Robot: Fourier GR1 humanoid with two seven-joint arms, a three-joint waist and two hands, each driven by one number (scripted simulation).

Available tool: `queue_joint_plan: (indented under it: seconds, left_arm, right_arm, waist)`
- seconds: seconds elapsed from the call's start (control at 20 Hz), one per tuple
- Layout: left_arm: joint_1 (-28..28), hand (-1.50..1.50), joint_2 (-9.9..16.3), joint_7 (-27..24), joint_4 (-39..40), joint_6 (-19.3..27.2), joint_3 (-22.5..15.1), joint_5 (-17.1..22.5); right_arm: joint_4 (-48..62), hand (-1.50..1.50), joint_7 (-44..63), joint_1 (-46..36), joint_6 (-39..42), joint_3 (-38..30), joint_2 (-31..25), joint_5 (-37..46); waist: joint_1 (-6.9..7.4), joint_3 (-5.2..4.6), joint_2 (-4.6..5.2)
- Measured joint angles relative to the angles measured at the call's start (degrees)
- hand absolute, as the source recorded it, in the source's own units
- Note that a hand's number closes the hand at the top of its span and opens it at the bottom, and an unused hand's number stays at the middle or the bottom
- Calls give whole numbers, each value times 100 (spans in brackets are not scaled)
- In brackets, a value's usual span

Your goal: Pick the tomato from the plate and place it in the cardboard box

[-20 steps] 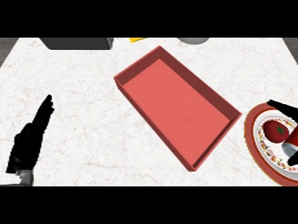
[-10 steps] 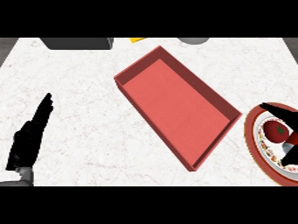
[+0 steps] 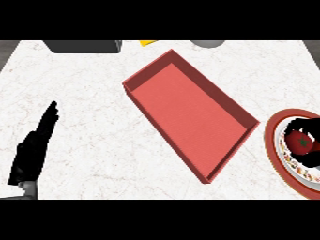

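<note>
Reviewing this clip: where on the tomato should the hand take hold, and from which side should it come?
Grip the tomato across its round sides, coming from above. It sits low in the plate, whose raised rim blocks a sideways approach. The right hand is already curled over it; the red box lies to the left.

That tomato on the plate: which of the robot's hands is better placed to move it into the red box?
The right hand: its fingers already curl round the tomato on the plate, beside the box. The left hand rests open, far across the counter.
</note>
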Motion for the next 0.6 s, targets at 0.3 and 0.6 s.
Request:
queue_joint_plan:
  seconds: [0.3, 0.6]
  left_arm:
    - [9, 0, -57, -47, 32, -29, 14, -95]
    - [-42, 0, -86, 4, 31, -74, 93, -99]
  right_arm:
    - [-54, 150, 280, -77, -578, -84, 126, 278]
    - [-646, 150, 1190, -9, -670, -88, 274, 570]
  waist:
    - [-5, 3, 2]
    - [-21, 8, 2]
